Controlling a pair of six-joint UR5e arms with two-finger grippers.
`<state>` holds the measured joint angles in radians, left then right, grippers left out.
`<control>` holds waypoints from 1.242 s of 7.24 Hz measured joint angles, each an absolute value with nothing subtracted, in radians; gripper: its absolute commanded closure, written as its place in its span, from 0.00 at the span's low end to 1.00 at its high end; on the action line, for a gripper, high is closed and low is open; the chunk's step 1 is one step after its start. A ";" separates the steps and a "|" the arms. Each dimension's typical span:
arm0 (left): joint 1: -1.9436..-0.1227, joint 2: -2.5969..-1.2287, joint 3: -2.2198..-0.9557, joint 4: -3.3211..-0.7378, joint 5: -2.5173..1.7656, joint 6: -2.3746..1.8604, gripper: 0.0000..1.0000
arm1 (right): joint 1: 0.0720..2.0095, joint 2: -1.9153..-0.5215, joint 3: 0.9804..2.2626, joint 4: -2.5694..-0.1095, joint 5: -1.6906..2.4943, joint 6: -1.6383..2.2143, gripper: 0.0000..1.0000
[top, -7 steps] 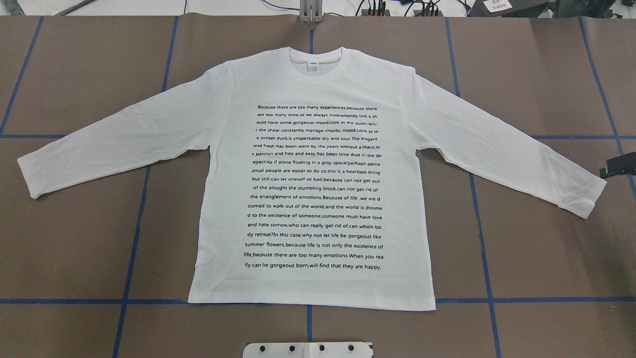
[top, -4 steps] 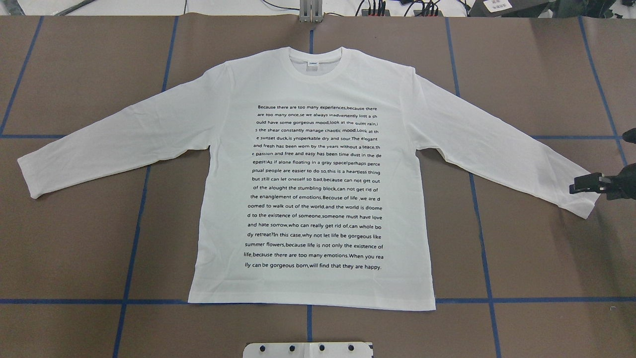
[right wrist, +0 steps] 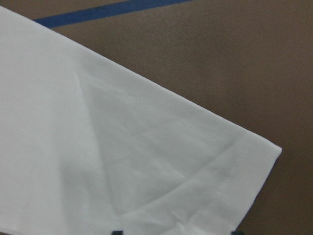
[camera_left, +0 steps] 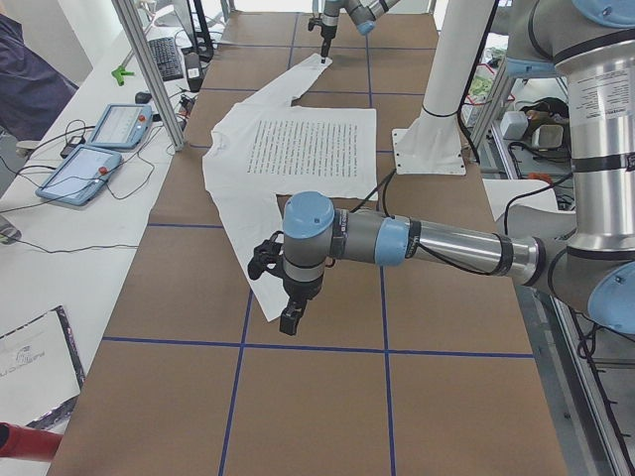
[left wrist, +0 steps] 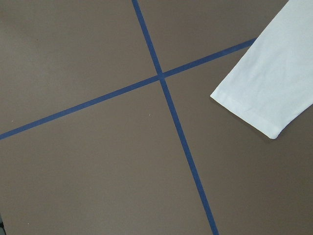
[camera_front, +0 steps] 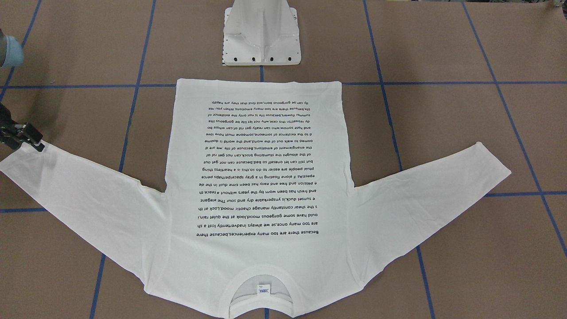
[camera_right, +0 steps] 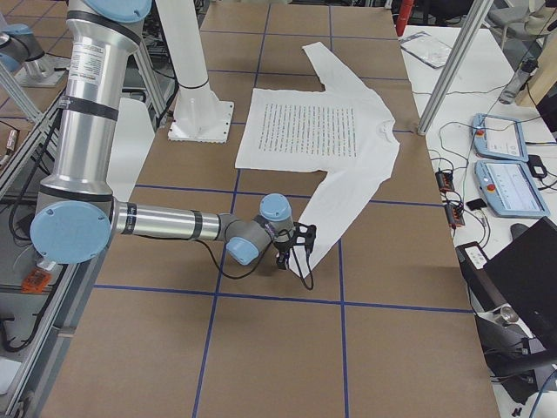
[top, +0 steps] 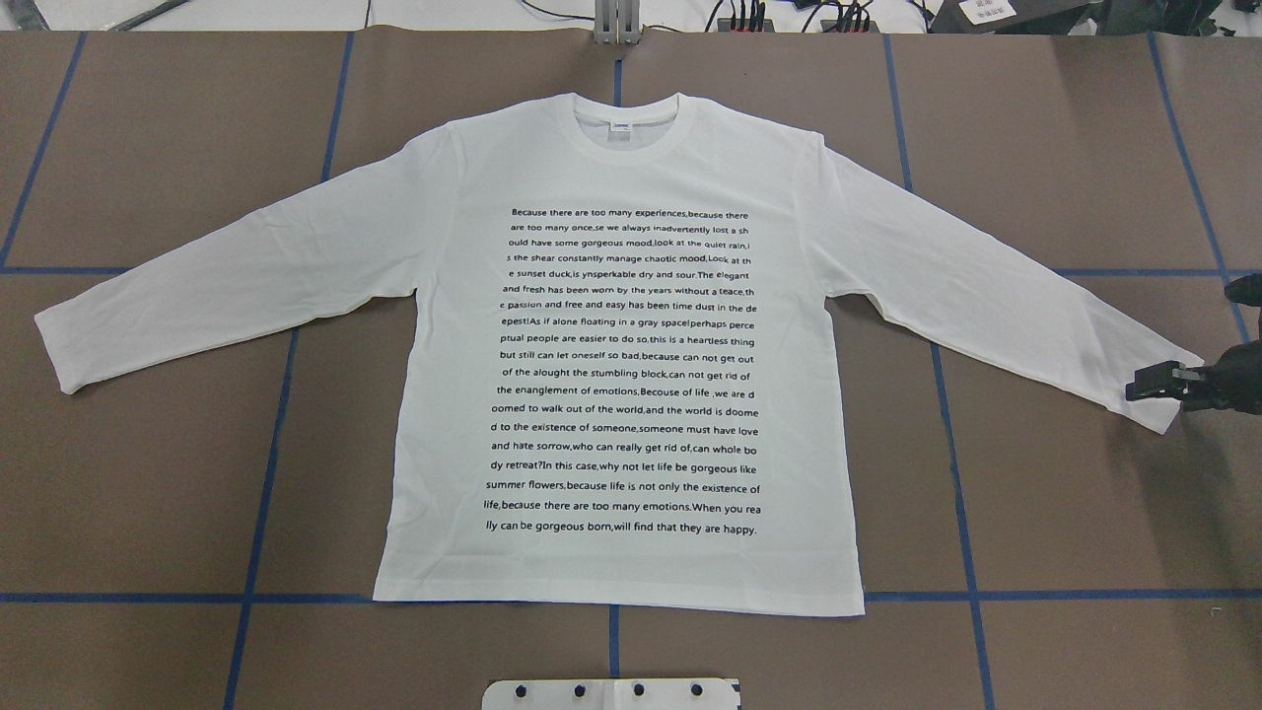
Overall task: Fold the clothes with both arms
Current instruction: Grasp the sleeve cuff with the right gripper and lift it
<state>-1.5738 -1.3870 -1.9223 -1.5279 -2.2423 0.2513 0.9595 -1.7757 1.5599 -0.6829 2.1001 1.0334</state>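
Note:
The white long-sleeved T-shirt (top: 621, 345) lies flat and spread on the brown table, its text side up and its collar (top: 625, 123) at the far end. My right gripper (top: 1152, 383) is low over the right sleeve's cuff (right wrist: 230, 171). Only two dark fingertips show at the bottom edge of the right wrist view, set wide apart, so it is open and holds nothing. From across the table the same gripper (camera_front: 24, 136) sits at that cuff's edge. My left gripper (camera_left: 291, 315) hangs above the table just past the left cuff (left wrist: 254, 112). It is open.
The white pedestal (camera_front: 261, 35) stands just in front of the shirt's hem. Blue tape lines (left wrist: 161, 78) cross the brown surface. A side table with tablets (camera_left: 99, 149) and cables runs along the far edge, and a person in dark clothing (camera_left: 30, 79) is beside it.
My right gripper has come in from the right edge and moved toward me onto the right sleeve's cuff. The shirt has not moved.

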 measured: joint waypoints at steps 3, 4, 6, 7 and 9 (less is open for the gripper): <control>-1.574 -1.385 -1.923 -1.528 -2.243 0.250 0.00 | 0.957 -1.790 1.561 -0.682 2.100 1.042 1.00; -1.574 -1.385 -1.924 -1.528 -2.243 0.250 0.00 | 0.956 -1.791 1.561 -0.682 2.100 1.054 1.00; -1.574 -1.385 -1.923 -1.528 -2.243 0.250 0.00 | 0.957 -1.790 1.570 -0.682 2.102 1.061 1.00; -1.574 -1.385 -1.923 -1.528 -2.243 0.250 0.00 | 0.957 -1.783 1.595 -0.687 2.108 1.061 1.00; -1.574 -1.385 -1.922 -1.528 -2.243 0.250 0.00 | 0.959 -1.736 1.670 -0.694 2.113 1.059 1.00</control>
<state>-1.5739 -1.3852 -1.9217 -1.5278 -2.2427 0.2500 0.9587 -1.7362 1.6704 -0.6937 2.1130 1.0594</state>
